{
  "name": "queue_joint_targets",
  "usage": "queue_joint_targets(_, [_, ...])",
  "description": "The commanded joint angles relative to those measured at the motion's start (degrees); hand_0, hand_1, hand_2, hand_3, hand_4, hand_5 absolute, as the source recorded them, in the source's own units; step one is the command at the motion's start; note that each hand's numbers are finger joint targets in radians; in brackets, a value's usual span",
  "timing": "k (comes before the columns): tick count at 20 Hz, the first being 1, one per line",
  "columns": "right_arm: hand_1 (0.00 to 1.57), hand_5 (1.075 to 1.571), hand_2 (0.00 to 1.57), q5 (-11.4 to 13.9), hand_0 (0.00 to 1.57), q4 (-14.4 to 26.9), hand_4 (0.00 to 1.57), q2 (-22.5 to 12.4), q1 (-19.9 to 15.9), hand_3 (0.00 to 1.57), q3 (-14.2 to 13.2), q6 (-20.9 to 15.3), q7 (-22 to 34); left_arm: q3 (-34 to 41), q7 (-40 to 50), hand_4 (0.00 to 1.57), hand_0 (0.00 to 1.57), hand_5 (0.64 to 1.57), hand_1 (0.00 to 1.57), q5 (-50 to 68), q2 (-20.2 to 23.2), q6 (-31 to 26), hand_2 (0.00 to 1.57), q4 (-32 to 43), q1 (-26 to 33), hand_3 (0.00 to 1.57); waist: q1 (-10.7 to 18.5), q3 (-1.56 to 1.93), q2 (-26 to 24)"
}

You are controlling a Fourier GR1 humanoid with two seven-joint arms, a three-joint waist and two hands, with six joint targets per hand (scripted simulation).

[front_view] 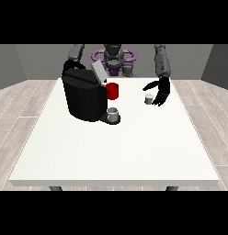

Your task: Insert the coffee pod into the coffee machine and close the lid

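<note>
I see the hand at the view's right [160, 91] with fingers spread, released, coffee pod [148, 98] just beside fingertips; coffee machine [84, 94] lid [98, 72] raised; other hand hidden.

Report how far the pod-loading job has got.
Done: the coffee machine has its lid raised. In hand: the hand at the view's right is open beside the coffee pod, which stands on the table. Left: grasping the pod, inserting it, closing the lid.
</note>
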Motion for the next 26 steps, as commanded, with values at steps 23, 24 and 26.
queue_joint_targets(23, [0.0, 1.571, 0.0, -2.41, 0.0, -0.71, 0.53, 1.17, -2.85, 0.0, -0.07, -0.86, 2.2, -2.24, -8.51, 0.41, 1.17, 1.571, 1.17, -13.95, 1.61, 12.19, 1.29, 12.3, -7.27, 1.18, -1.91, -0.01, 1.79])
queue_joint_targets(24, [0.0, 1.571, 0.0, -1.93, 0.0, 0.69, 0.49, 0.52, -0.26, 0.0, 0.04, 0.18, -0.79, -1.34, -10.93, 0.47, 1.23, 1.571, 1.23, -13.52, 0.95, 14.63, 1.36, 12.52, -5.82, 1.31, -1.52, -0.01, 2.32])
queue_joint_targets(26, [0.0, 1.571, 0.0, -2.35, 0.0, 1.9, 0.43, 1.58, 2.16, 0.0, 3.25, -2.08, -3.06, -2.05, -9.72, 0.55, 1.32, 1.571, 1.32, -13.13, 1.23, 9.37, 1.43, 11.3, -8.01, 1.41, -1.28, 0.01, -0.19])
